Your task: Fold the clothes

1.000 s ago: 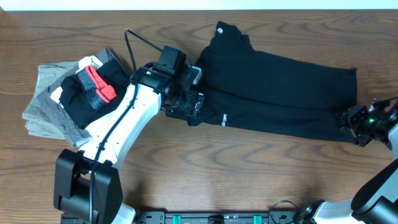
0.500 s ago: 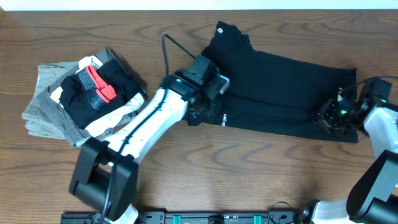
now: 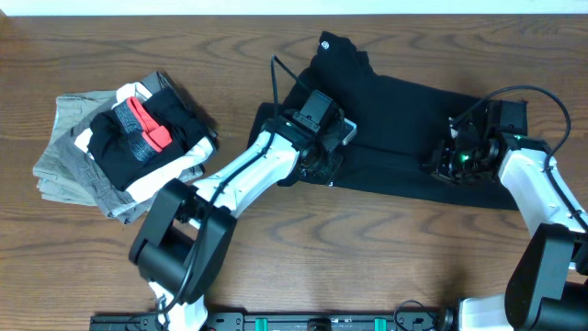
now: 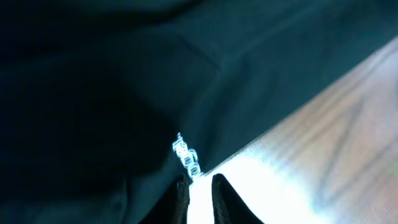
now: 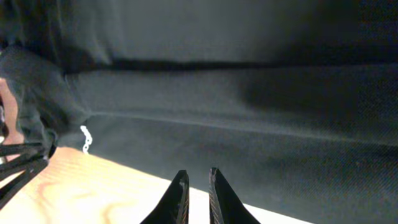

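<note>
The clothes (image 3: 404,110), one black T-shirt folded into a long band, lie across the middle of the table, with a small white neck mark (image 3: 327,43) at the top left. My left gripper (image 3: 323,164) sits at the shirt's lower left edge by the white logo print (image 3: 330,180). In the left wrist view its jaws (image 4: 199,177) stand almost together beside the logo (image 4: 186,155), and bare table shows in the slit. My right gripper (image 3: 443,165) is over the shirt's lower right part. Its tips (image 5: 196,171) reach just over the hem of the black cloth (image 5: 249,81), and I see no fabric pinched.
A pile of folded gray and white garments (image 3: 83,161) lies at the left, topped by a black piece with a red patch (image 3: 147,124). Bare wood table (image 3: 413,267) runs along the front. The left arm's cable (image 3: 278,78) loops over the shirt's left end.
Both grippers have closed and travelled inward along the shirt's lower edge, the left one to the right and the right one to the left. The shirt lies where it was.
</note>
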`<state>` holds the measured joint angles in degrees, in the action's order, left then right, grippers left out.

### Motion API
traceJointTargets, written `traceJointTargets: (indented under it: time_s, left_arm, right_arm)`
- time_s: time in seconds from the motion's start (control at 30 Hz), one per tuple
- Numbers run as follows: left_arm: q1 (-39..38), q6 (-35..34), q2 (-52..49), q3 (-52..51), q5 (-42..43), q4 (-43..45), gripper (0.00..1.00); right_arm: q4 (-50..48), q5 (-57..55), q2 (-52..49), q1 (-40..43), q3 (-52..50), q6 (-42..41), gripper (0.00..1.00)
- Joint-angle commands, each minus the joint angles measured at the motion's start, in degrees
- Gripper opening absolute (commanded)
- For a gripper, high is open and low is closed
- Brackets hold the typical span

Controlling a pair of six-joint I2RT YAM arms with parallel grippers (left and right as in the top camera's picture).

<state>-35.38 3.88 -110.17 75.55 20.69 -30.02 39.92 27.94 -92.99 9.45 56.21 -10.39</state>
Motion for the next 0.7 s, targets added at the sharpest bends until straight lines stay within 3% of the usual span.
traceJointTargets:
  time_s: [0.0, 0.23, 0.67]
  left_arm:
    - [0.2, 1.5, -4.2, 0.6, 0.3, 1.1, 0.16]
    - [0.2, 1.4, -6.6, 0.7, -4.1, 5.0, 0.15]
    - [0.3, 0.8, -6.0, 6.3, -8.7, 5.0, 0.15]
  right_arm:
    - [-0.7, -1.1, -0.1, -0.4, 0.2, -1.8, 0.11]
    - [1.4, -2.1, -0.2, -0.5, -1.2, -2.2, 0.1]
    - [-9.2, -1.6, -0.2, -0.5, -10.8, -2.8, 0.07]
